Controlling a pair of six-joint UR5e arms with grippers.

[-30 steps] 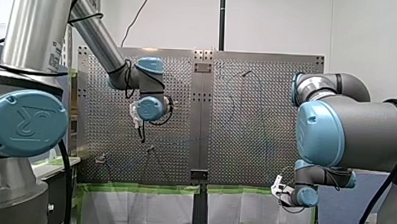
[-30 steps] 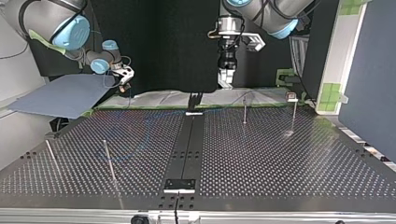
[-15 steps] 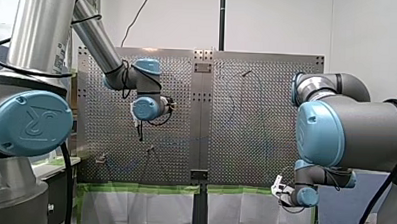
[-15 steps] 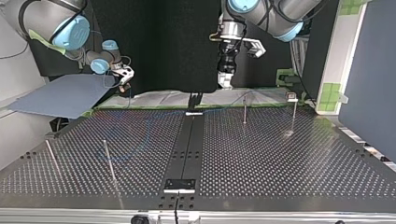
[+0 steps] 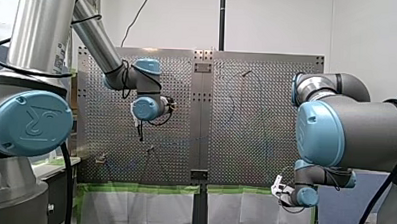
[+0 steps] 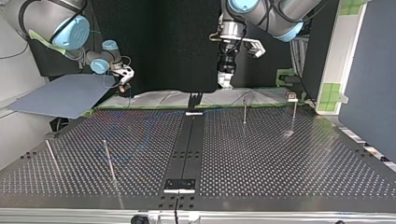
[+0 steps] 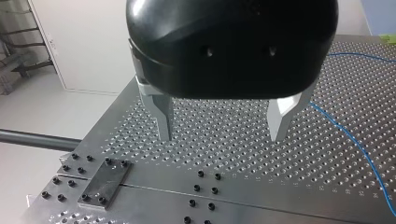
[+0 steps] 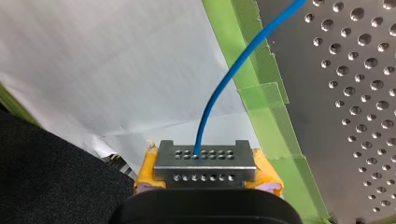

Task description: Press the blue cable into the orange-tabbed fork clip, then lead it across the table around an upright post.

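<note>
My right gripper [image 8: 203, 161] has yellow pads shut on the blue cable [image 8: 233, 70], which rises out of the pads and runs over the green-taped table edge. In the top view this gripper [image 6: 123, 85] hangs off the table's far left corner. The cable [image 6: 140, 140] lies in a faint loop across the perforated plate. My left gripper [image 7: 224, 126] hovers open above the plate with nothing between its metal fingers [image 7: 163, 116]; the cable [image 7: 348, 137] passes beside it. The orange-tabbed clip [image 6: 292, 96] stands at the top view's far right, apart from both grippers.
Thin upright posts stand on the plate: two near the far edge [image 6: 244, 109] [image 6: 294, 114] and two toward the top view's near left [image 6: 108, 158] [image 6: 50, 156]. A dark centre strip [image 6: 187, 149] splits the table. White sheeting and green tape [image 8: 261, 93] line the edge by my right gripper.
My left gripper rose a little and shifted slightly toward the front view's left, then held still, staying open. My right arm and the cable have not moved.
</note>
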